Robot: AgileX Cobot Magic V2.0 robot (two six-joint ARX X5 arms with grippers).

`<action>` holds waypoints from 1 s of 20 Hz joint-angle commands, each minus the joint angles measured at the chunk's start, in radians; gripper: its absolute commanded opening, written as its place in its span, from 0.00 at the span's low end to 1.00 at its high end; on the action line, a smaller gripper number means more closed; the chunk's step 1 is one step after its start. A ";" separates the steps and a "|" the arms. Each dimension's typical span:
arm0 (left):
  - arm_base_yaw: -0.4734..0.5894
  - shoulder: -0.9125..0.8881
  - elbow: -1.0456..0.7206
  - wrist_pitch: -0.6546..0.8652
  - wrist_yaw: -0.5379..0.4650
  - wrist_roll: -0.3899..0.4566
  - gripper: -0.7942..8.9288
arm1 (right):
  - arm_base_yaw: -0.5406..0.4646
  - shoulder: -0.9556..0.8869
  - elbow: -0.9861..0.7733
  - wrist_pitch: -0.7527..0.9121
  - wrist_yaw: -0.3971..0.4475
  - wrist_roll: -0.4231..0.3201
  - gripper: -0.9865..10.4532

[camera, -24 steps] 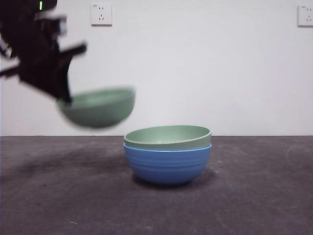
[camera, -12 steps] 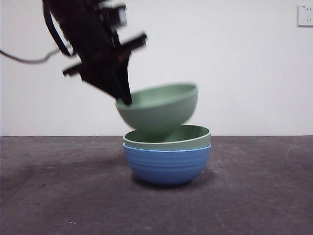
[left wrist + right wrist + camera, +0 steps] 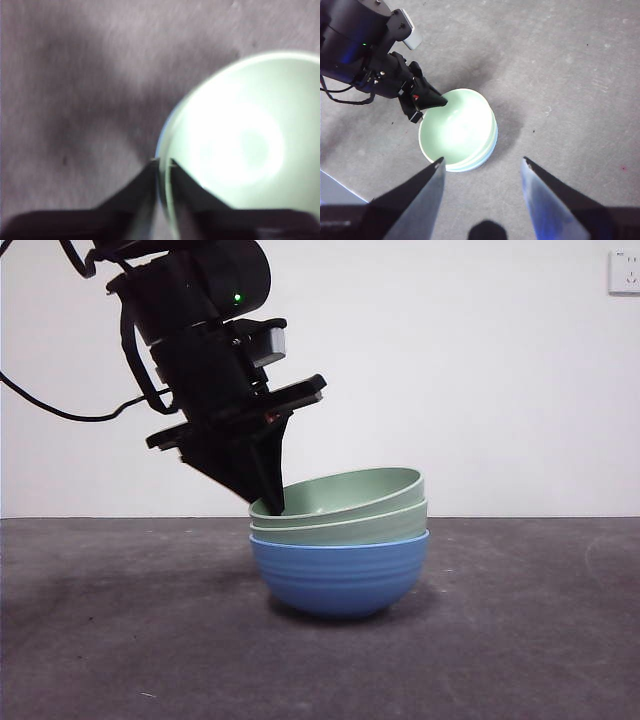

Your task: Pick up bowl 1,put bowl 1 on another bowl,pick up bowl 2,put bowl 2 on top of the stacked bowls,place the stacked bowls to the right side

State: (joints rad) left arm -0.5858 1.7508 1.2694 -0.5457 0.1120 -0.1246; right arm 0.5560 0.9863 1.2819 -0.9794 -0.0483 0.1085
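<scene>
Bowl 2 (image 3: 350, 490), sage green, lies tilted in the other green bowl (image 3: 340, 531), which is nested in the blue bowl (image 3: 340, 575) at the table's middle. Its right side is raised. My left gripper (image 3: 268, 502) is shut on bowl 2's left rim. The left wrist view shows both jaws of the left gripper (image 3: 162, 161) pinching the rim of that bowl (image 3: 240, 145). My right gripper (image 3: 482, 160) hangs open high above the stack (image 3: 460, 127) with nothing between its jaws. From there the left gripper (image 3: 440, 101) shows at the stack's rim.
The dark grey table (image 3: 520, 640) stretches to both sides of the stack. A white wall with a socket (image 3: 625, 272) stands behind. The left arm's black body (image 3: 200, 330) fills the upper left.
The left gripper carried bowl 2 to the right and down, from high at the left onto the green-and-blue stack, where it now rests tilted.
</scene>
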 commanded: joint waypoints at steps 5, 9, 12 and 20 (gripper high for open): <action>-0.003 -0.011 0.156 -0.187 -0.005 0.018 0.45 | 0.001 0.016 -0.003 -0.024 0.002 0.007 0.31; -0.001 -0.049 0.322 -0.373 -0.010 0.053 0.45 | 0.001 0.086 -0.003 -0.023 0.002 0.026 0.50; -0.001 -0.084 0.463 -0.543 -0.022 0.108 0.45 | 0.000 0.206 -0.003 0.006 -0.001 0.033 0.50; -0.002 -0.262 0.593 -0.729 -0.034 0.130 0.45 | -0.021 0.605 -0.003 0.178 -0.111 0.112 0.50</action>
State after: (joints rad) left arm -0.5858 1.4860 1.8645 -1.2724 0.0807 -0.0074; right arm 0.5365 1.5829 1.2819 -0.8036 -0.1562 0.2001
